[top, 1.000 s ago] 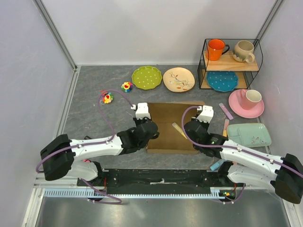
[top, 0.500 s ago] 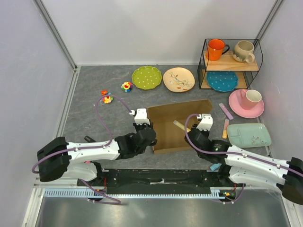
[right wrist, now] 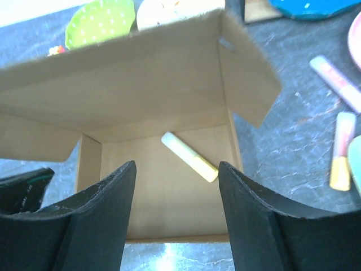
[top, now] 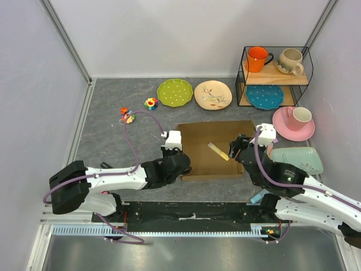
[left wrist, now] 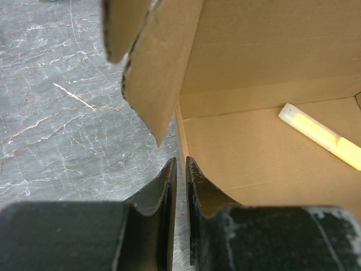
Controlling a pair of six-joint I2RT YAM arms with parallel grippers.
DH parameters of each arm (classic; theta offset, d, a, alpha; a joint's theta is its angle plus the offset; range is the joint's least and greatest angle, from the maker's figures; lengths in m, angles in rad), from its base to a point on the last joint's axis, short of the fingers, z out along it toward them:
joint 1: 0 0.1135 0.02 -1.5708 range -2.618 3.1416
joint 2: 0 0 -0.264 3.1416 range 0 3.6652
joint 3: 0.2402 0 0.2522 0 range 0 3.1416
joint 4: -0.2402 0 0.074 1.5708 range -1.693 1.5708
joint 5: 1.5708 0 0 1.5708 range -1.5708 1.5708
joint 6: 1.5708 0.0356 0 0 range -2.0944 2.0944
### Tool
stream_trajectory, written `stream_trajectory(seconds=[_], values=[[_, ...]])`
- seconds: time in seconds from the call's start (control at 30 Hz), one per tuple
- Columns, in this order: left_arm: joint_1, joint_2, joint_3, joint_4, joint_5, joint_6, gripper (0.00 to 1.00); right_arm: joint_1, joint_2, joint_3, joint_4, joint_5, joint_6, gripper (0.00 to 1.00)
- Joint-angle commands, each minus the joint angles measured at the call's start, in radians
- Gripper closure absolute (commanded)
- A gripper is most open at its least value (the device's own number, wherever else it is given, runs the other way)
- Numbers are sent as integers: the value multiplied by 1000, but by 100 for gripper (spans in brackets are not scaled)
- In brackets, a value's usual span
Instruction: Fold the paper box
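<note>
Brown corrugated cardboard, the paper box [top: 200, 161], is lying in the middle of the grey bench [top: 113, 141], between the two arms and well short of the plates [top: 175, 92] at the back. Its floor is resting flat, while the rear panel and the side flaps are standing partly raised. The left wall is below the fingers of the left gripper [left wrist: 180, 165]. These are closed down to a thin slit and appear to be holding nothing. The right gripper [right wrist: 176, 169] is being held at the right side of the box with its fingers spread wide and nothing between them, seemingly being readied for the loose right flap [right wrist: 248, 73]. A pale yellow stick [right wrist: 189, 157] is lying loose on the box floor, apart from both grippers, and it is likely to be shut inside when the lid is being brought over. The folding is judged to be only partly done.
</note>
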Motion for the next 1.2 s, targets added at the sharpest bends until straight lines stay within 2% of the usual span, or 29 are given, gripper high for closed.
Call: stream_trajectory(seconds=[0.0, 0.17, 0.3, 0.4, 0.43, 0.57, 0.67, 0.87, 0.97, 1.17], values=[[-6, 20, 47, 42, -49, 20, 83, 5, -46, 107, -104, 101, -47, 30], [-6, 31, 61, 40, -38, 17, 83, 5, -133, 152, -158, 189, -14, 28], [-6, 17, 68, 33, -35, 26, 83, 5, -248, 113, -167, 279, 46, 35], [-6, 2, 70, 30, -35, 34, 82, 7, -241, 107, -193, 306, 57, 39], [-6, 0, 71, 30, -35, 38, 82, 5, -229, 107, -195, 286, 45, 38], [-6, -3, 83, 31, -35, 89, 83, 5, -129, 115, -196, 214, -41, 22], [-1, -2, 87, 31, -19, 127, 85, 7, -31, 122, -193, 169, -89, 17], [30, -18, 74, 26, 25, 146, 91, 5, 67, 142, -181, 151, -187, 7], [48, -37, 64, 29, 48, 150, 94, 2, 88, 155, -161, 167, -230, 2], [109, -67, 48, 51, 114, 218, 98, -14, 57, 150, -127, 194, -252, 2]])
